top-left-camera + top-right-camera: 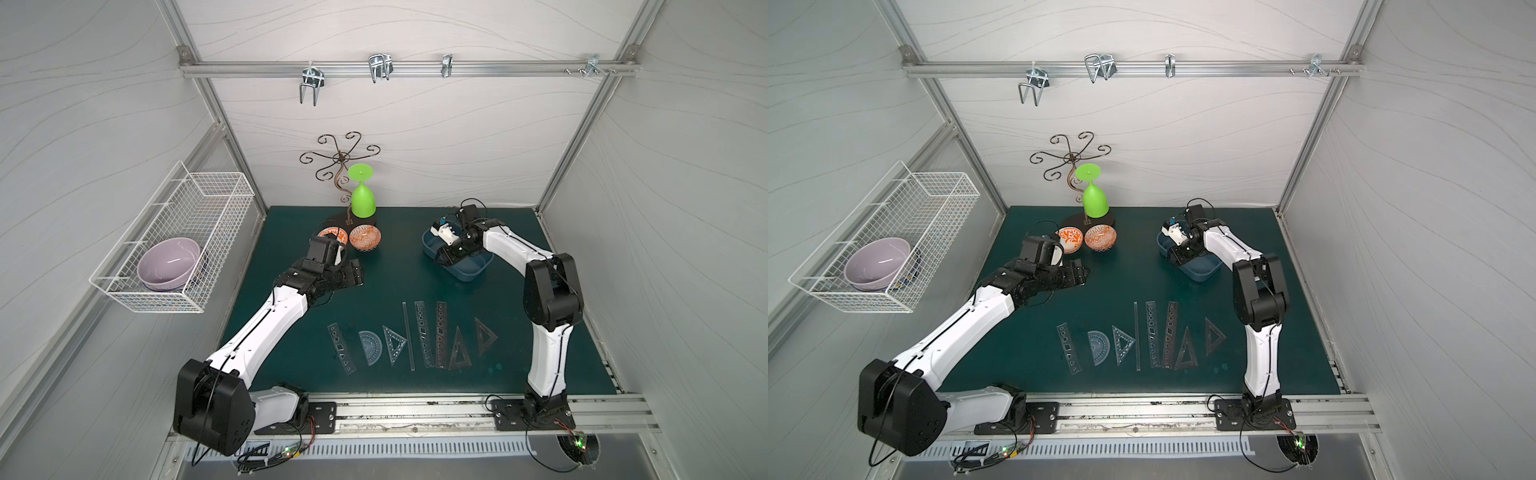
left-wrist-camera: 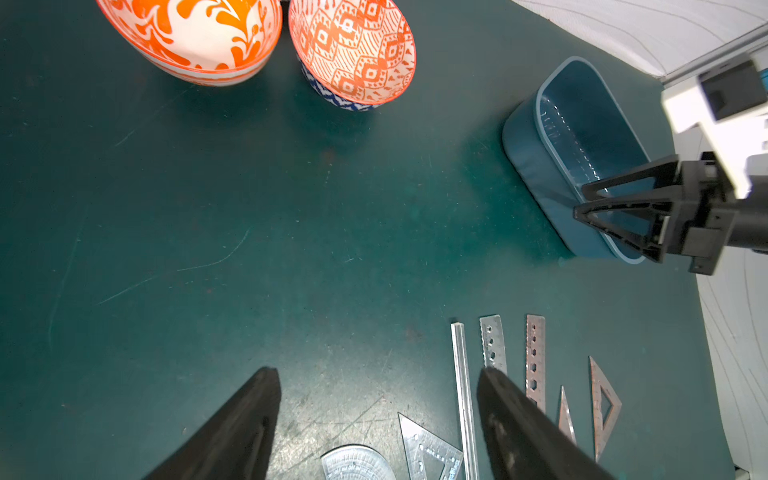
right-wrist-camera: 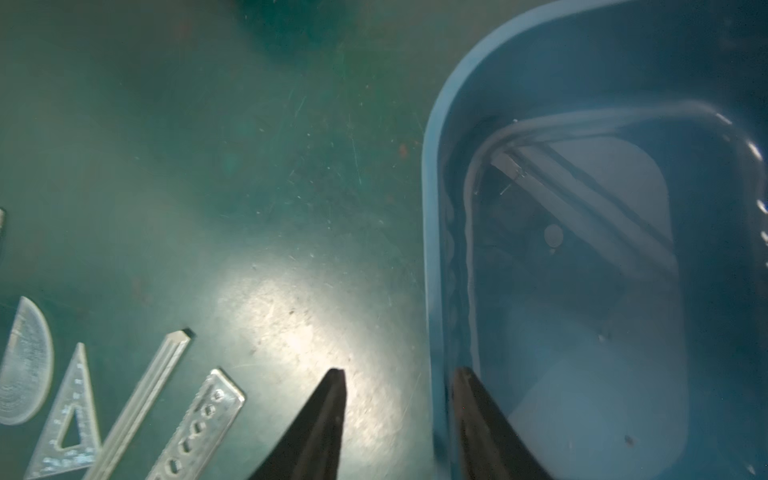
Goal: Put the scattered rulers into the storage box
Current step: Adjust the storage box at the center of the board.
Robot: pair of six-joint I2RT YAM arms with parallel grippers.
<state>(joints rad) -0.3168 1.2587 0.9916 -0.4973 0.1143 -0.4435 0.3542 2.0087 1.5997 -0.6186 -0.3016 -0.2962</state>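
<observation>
Although the mat (image 1: pixel 395 286) itself is sound, the task looks barely begun. The box (image 2: pixel 523 153) stands at its back right with nothing visible inside. All eight rulers (image 1: pixel 423 332) lie flat in a row near the front edge, well apart from the box.

Risks:
- **Box:** The right gripper (image 3: pixel 399 374) straddles the box's near wall, one finger inside and one outside. Its jaws are partly spread, with mat showing between the outer finger and the wall, and it holds nothing. If it closes and pulls, the light box could slide or tip.
- **Bowls:** The left gripper (image 2: pixel 378 372) hangs wide and empty over bare mat behind the row, near two bowls (image 1: pixel 365 237). A careless swing could knock them.
- **Rulers:** They are thin, clear and close-set. Fingers may skate over an edge, or shove a neighbour while lifting one. The long strips look nearly as long as the box and may catch on its rim.

Obscured:
- **Box floor:** The right gripper covers part of it in both top views. The right wrist view shows only glare and reflections there, so the box is probably empty, not certainly.
- **Bowls:** One sits partly behind the left wrist.
- **Rulers:** Their ends are cut off in both wrist views, and the printed scales cannot be read.
</observation>
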